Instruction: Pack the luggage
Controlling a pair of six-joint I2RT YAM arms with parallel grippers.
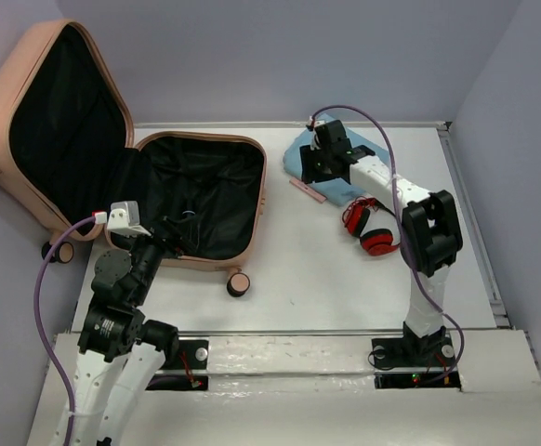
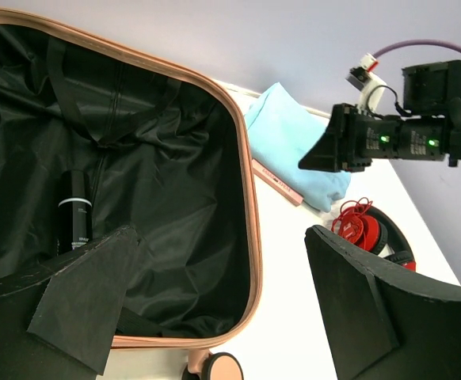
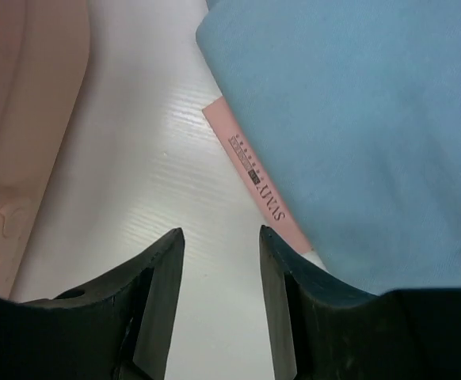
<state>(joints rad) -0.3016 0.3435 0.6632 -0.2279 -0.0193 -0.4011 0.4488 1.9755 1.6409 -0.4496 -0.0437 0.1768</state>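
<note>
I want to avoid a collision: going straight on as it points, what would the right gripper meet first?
Probably the bare white table, just beside the pink strip tucked under the blue cloth; depth is unclear.

The white desk (image 1: 326, 269) holds the open luggage (image 1: 196, 200), a folded blue cloth (image 1: 296, 154) lying partly on a pink strip (image 1: 308, 192), maybe a flat box, and red headphones (image 1: 375, 234).

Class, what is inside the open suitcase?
Inside the suitcase, a black cylindrical container with a white band lies on the black lining. The left gripper hides the near corner.
</note>
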